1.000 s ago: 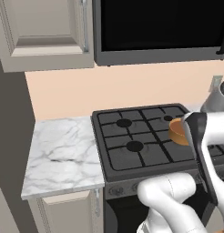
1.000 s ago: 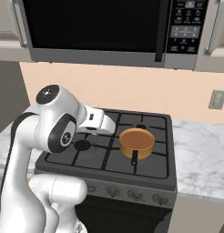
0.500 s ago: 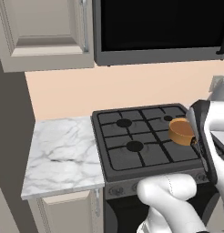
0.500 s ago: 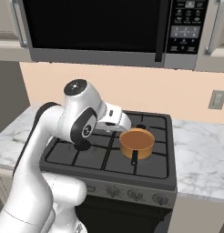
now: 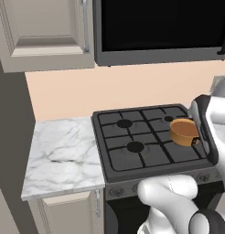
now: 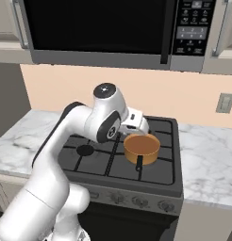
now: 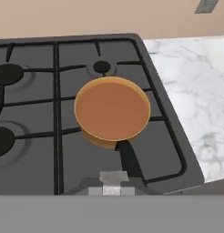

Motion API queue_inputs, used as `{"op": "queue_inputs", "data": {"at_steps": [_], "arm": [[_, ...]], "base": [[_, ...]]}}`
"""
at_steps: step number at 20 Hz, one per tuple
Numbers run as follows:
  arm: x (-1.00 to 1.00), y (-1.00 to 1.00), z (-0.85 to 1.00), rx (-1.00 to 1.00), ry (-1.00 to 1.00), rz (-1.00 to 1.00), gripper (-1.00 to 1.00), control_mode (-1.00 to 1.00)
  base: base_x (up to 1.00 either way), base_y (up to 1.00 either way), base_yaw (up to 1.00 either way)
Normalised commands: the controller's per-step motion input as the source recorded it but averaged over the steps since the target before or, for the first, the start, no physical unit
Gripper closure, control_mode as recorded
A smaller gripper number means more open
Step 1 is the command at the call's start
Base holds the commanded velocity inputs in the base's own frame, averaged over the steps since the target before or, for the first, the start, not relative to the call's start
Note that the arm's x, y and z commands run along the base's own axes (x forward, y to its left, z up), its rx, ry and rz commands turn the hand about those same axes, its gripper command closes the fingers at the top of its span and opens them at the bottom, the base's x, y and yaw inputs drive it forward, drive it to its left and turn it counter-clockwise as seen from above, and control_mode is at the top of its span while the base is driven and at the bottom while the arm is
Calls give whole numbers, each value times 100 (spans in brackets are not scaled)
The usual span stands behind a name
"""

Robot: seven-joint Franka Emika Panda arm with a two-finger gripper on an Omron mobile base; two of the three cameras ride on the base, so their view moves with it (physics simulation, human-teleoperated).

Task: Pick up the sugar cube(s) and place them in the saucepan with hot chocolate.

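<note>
one saucepan [image 7: 112,111] on the stove [image 7: 36,136], one sugar cube [image 7: 114,177] pinched in the fingers [image 7: 113,183] above its handle; marble surface [image 7: 186,82] beside.

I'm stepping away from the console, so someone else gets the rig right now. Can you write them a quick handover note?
Gripper: hangs above the stove, just short of the saucepan's handle, apparently shut on the sugar cube, the small pale block at its tips in the hand view.
Saucepan: upright on the right side of the stove, dark handle toward the front edge.
Done: the cube seems picked up and brought close to the pan.
Left: move forward over the pan's opening, open the gripper to drop the cube in, and check that it landed inside.
</note>
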Motion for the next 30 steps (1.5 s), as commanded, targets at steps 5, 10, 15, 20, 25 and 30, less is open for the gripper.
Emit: {"op": "queue_inputs", "data": {"at_steps": [5, 10, 15, 20, 25, 30], "arm": [[53, -13, -21, 0, 11, 0, 100, -100], [31, -3, -35, 0, 13, 0, 100, -100], [18, 0, -50, 0, 16, 0, 100, -100], [14, -4, -42, 4, 7, 3, 100, -100], [6, -3, -35, 7, 5, 4, 100, -100], [25, -4, -17, 8, 11, 4, 100, -100]], "base": [[0, 0, 0], [0, 0, 0], [0, 0, 0], [0, 0, 0], [0, 0, 0], [0, 0, 0]]}}
